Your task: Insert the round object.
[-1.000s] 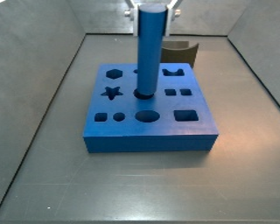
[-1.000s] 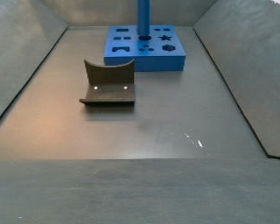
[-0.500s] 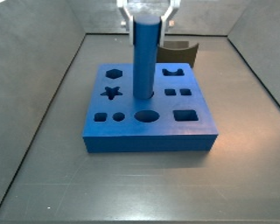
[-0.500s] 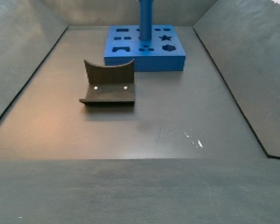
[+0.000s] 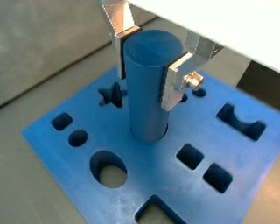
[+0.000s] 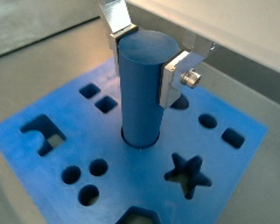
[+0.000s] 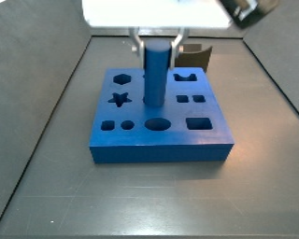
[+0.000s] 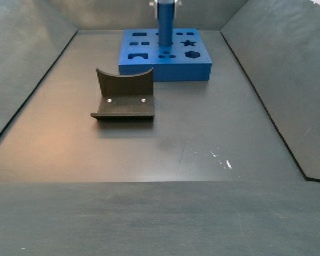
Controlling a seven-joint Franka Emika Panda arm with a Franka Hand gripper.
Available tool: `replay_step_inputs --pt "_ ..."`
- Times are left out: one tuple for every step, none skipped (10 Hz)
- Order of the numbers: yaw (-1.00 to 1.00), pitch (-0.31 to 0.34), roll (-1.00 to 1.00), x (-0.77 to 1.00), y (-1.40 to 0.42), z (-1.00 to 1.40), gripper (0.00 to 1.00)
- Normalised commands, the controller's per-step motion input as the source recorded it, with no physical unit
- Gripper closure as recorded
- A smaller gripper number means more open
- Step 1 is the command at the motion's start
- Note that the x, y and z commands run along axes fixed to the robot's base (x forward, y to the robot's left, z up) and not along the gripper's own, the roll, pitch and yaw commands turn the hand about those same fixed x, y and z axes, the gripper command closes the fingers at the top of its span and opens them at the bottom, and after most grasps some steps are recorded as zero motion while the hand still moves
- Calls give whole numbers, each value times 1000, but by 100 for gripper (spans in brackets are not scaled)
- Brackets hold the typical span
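The round object, a long bright blue peg (image 5: pixel 150 87), stands upright with its lower end in a round hole near the middle of the flat blue block (image 5: pixel 73 166). My gripper (image 5: pixel 149 52) is shut on the peg's top, one finger (image 5: pixel 174 83) on each side. Both wrist views show this: peg (image 6: pixel 143 92), gripper (image 6: pixel 147 48), block (image 6: pixel 119 179). In a side view the gripper (image 7: pixel 156 42) holds the peg (image 7: pixel 156 77) over the block (image 7: pixel 159 147). From the opposite side the peg (image 8: pixel 163 22) rises from the block (image 8: pixel 172 69) at the far end.
The block has several other shaped holes, among them a star (image 7: pixel 117 98) and a large round one (image 7: pixel 156 122). A dark fixture (image 8: pixel 123 96) stands on the floor apart from the block, and shows behind the block (image 7: pixel 197 54). Grey walls (image 7: pixel 46 93) enclose the floor.
My gripper has come down with the peg, and its body now shows in the side view. The peg stands lower in the block's round hole than before.
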Motion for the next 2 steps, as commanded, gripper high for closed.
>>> replay_step_inputs --pt "0 -97 -169 117 160 -143 100" --pt "0 0 0 0 0 0 100"
